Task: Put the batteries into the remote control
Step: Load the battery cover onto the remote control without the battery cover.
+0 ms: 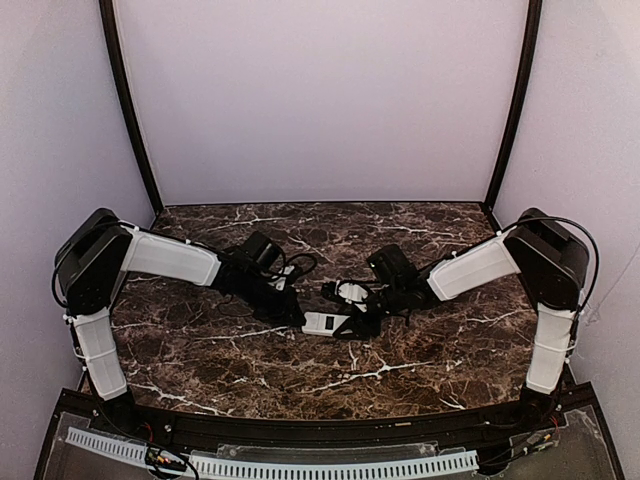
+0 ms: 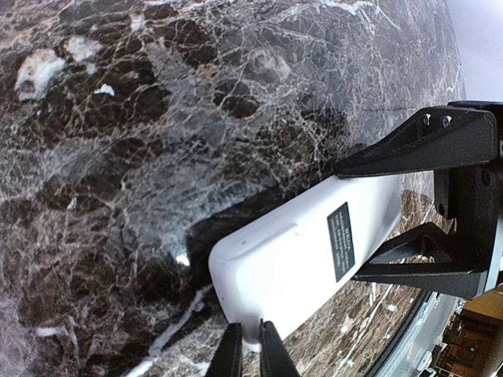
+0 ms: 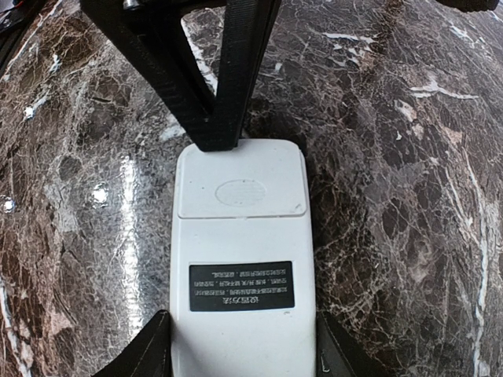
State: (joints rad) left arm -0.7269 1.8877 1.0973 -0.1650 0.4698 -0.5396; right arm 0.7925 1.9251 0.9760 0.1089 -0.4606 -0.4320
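Observation:
The remote control (image 1: 325, 322) lies back-up on the marble table, showing its white back (image 3: 242, 236) with a black label (image 3: 241, 286) and the cover panel (image 3: 240, 188) at its far end. My right gripper (image 3: 242, 345) is shut on the remote's two long sides near the label end. My left gripper (image 2: 250, 326) is shut, its narrow tips together and resting at the rounded cover end of the remote (image 2: 306, 251). In the right wrist view the left gripper (image 3: 212, 141) meets that end's edge. The batteries are out of view.
Dark veined marble table (image 1: 250, 370) with pale walls on three sides. Black cables (image 1: 300, 265) loop behind the left wrist. Both arms meet over the middle of the table, and the right gripper's black fingers (image 2: 416, 145) fill the right of the left wrist view.

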